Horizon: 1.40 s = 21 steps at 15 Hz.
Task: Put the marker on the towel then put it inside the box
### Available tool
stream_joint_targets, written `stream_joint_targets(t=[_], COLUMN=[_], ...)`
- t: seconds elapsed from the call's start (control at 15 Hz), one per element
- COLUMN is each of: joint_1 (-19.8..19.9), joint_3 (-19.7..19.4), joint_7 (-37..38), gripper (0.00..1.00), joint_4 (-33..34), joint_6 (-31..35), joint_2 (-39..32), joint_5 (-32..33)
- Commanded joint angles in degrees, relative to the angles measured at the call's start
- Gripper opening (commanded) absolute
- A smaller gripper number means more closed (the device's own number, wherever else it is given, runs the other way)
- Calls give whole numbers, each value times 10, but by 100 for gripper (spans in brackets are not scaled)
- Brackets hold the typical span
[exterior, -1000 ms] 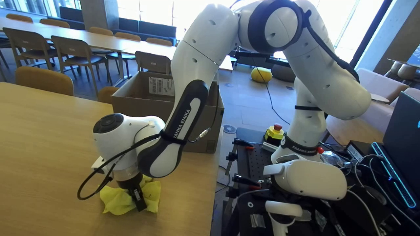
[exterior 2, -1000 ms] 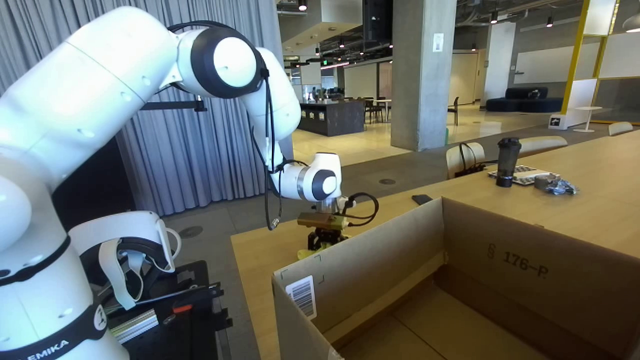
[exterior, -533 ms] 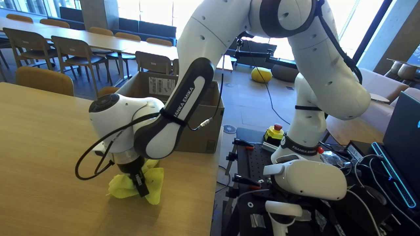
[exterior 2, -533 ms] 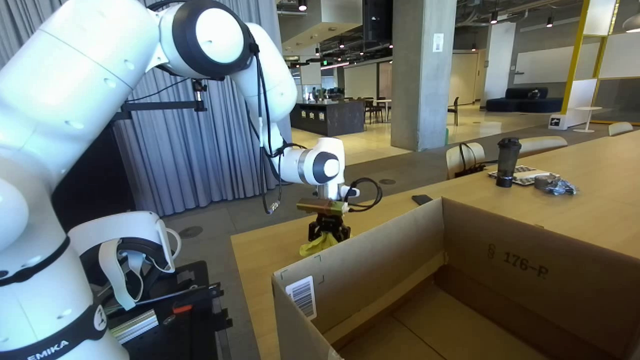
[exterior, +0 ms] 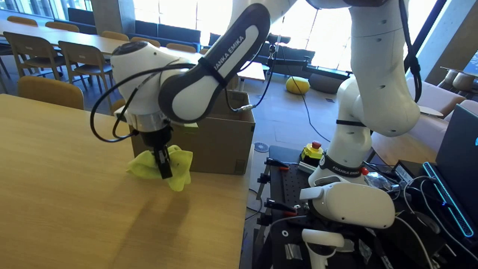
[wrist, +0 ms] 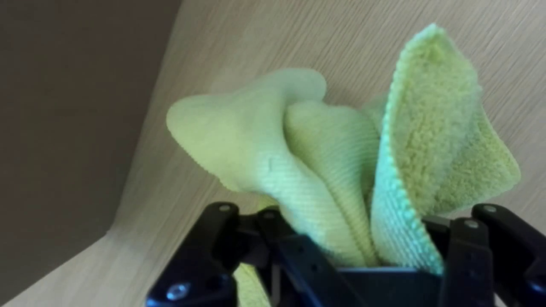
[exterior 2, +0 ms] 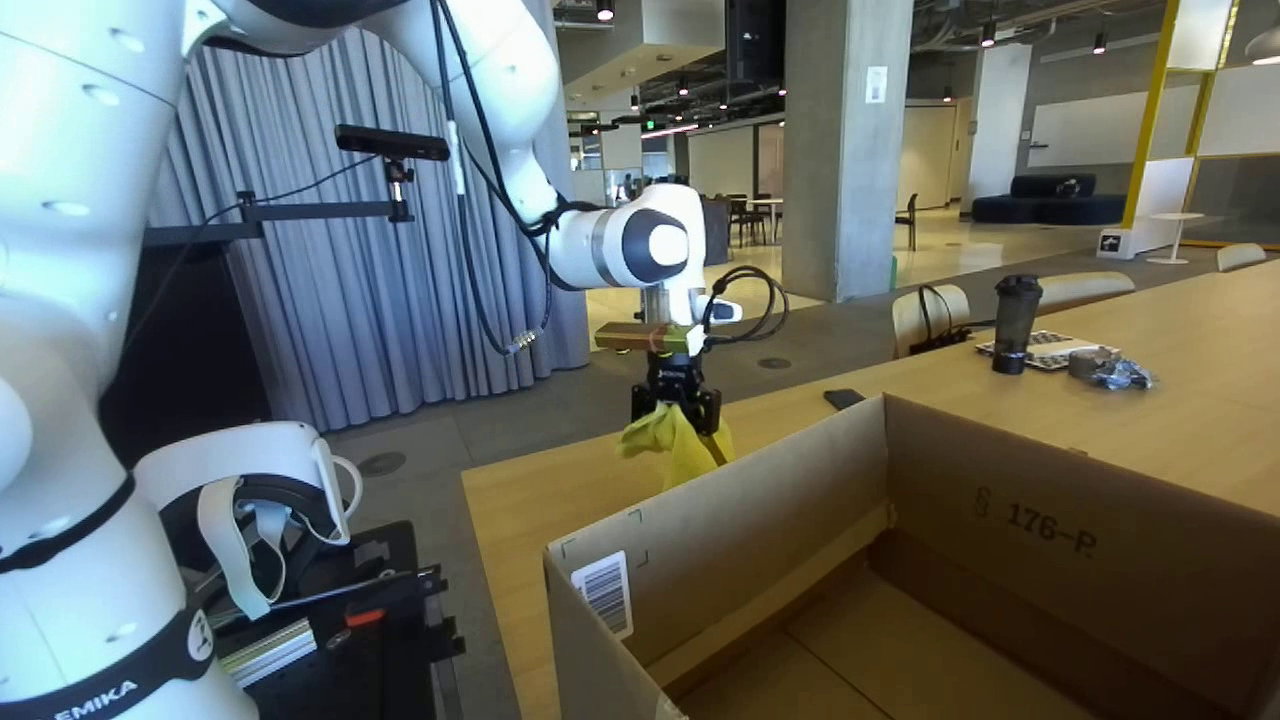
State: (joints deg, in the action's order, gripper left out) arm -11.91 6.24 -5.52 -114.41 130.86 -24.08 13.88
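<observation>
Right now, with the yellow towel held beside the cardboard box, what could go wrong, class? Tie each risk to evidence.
Snagging: the hand grips the towel in a bunch, and its loose corners might catch on the box.
Bumping: in an exterior view the towel's lower part is hidden behind the box's wall, so crossing without rising could push it.
Losing the marker: no view shows it; if folded inside, it may slip out.

In an exterior view the box [exterior 2: 940, 480], cut off below, apparently hides part of the towel [exterior 2: 682, 447].
</observation>
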Motion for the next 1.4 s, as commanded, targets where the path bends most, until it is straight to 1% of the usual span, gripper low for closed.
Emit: stream_joint_targets(t=[0.0,0.13,0.27,0.4,0.47,0.73,0.87,1.0,1.2,1.33], joint_1=[21,32,48,58,67,96,112,128,154,168], joint_3=[-3,-8,-14,-21,-26,-45,-56,-70,-97,-110], joint_7=[17,31,39,62,66,106,122,120,117,124], gripper=[8,8,7,7,8,8,7,8,7,6], joint_4=[-53,-59,-76,-82,-92,-107,-105,-103,-99,-90], joint_6=[-29,-41,-52,-61,-71,-95,-107,-113,-105,-89], joint_2=[113,155,213,253,286,354,363,362,331,292], joint_5=[-15,-19,-28,-29,-35,-40,-41,-52,-64,-69])
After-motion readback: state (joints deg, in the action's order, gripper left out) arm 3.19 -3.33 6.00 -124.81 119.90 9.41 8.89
